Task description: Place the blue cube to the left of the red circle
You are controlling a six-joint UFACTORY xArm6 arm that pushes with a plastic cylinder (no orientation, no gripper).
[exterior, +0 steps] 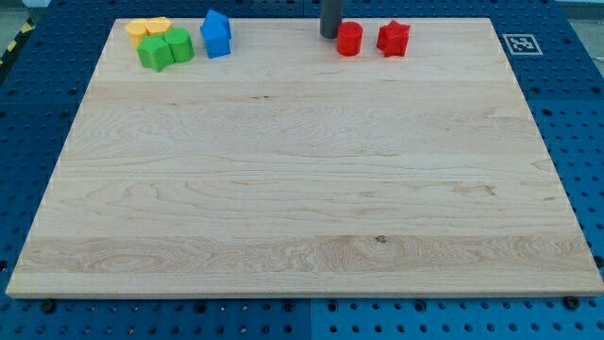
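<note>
The blue cube stands near the view's top, left of centre, beside the green blocks. The red circle, a short cylinder, stands near the top right of centre. My tip is at the end of the dark rod coming down from the top edge. It sits just left of the red circle, close to or touching it, and far to the right of the blue cube.
A red star stands right of the red circle. Two green blocks and two yellow blocks cluster at the top left. A marker tag lies off the wooden board at the top right.
</note>
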